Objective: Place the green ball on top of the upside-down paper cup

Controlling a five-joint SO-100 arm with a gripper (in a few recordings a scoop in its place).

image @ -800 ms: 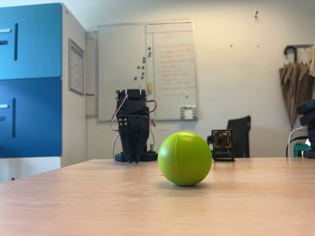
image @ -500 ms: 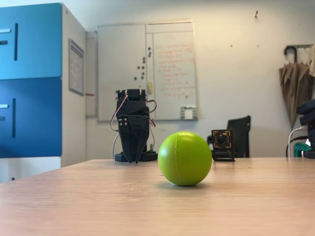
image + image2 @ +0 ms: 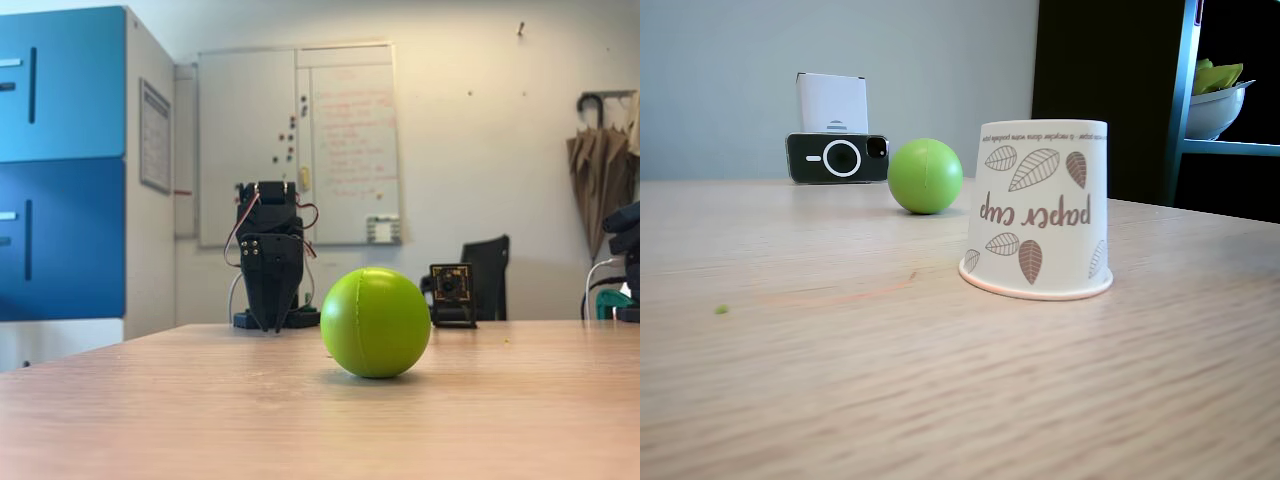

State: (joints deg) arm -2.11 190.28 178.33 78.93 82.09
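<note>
Gripper [image 3: 272, 318] idle at the table's far edge, fingers pointing down and pressed together, while the green ball [image 3: 376, 322] sits nearer the camera and to its right in a fixed view; the upside-down paper cup [image 3: 1037, 208] stands apart, untouched, on the wooden table [image 3: 200, 420].

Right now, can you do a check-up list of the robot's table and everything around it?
Surface: light wooden table, with a tiny green speck on it.
Job's things: green ball resting on the table; upside-down paper cup standing wide rim down, apart from the ball, nothing on top.
Clutter: phone propped on its side behind the ball; small camera board on a stand.
Grippers: gripper hanging tips-down far behind the ball, holding nothing; it is shut.
Cables: red and white wires on the arm.
Surroundings: whiteboard, blue cabinet, folded umbrellas, black chair.
</note>
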